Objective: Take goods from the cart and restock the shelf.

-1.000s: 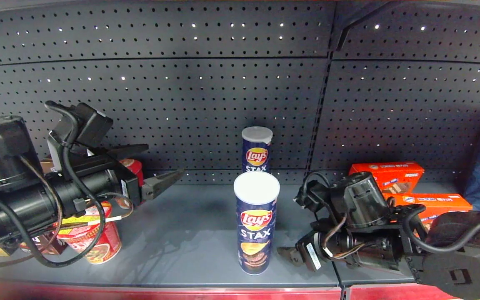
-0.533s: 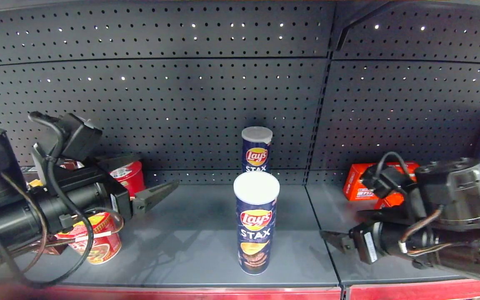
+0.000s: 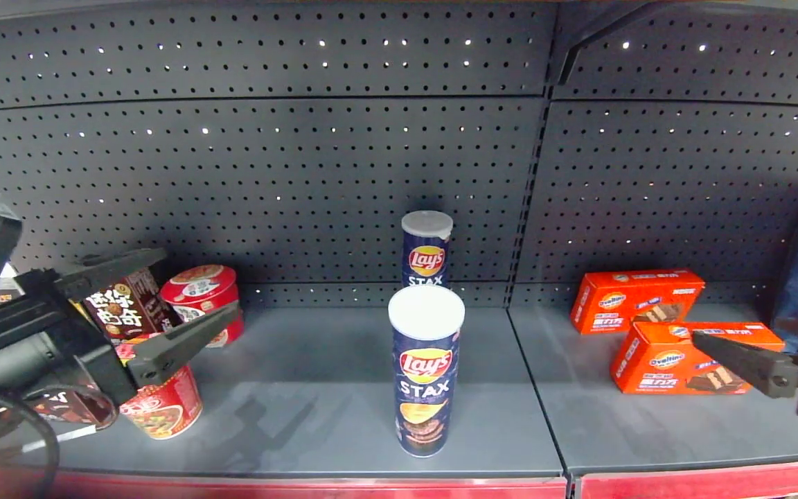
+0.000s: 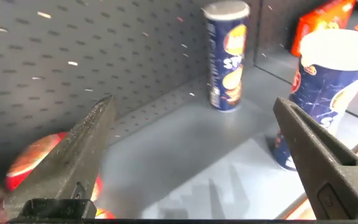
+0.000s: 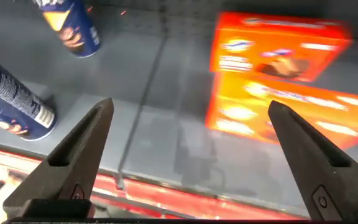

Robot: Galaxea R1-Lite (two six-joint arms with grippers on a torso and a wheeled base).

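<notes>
front can (image 3: pixel 426 374) right of left tool (image 3: pixel 199 282)

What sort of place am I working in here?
Probably a shop: a pegboard-backed shelf stocked with packaged goods: crisp cans, noodle cups and orange boxes.

The front can (image 3: pixel 425 374) stood on the shelf (image 3: pixel 316 409), near its front edge. The back can (image 3: pixel 427 248) stood right behind it, by the wall (image 3: pixel 302 173). Well to the left of the front can sat the near cup (image 3: pixel 163 405), with the far cup (image 3: pixel 204 299) behind that. Well to the right lay the near box (image 3: pixel 683 360), with the far box (image 3: pixel 638 299) behind.
</notes>
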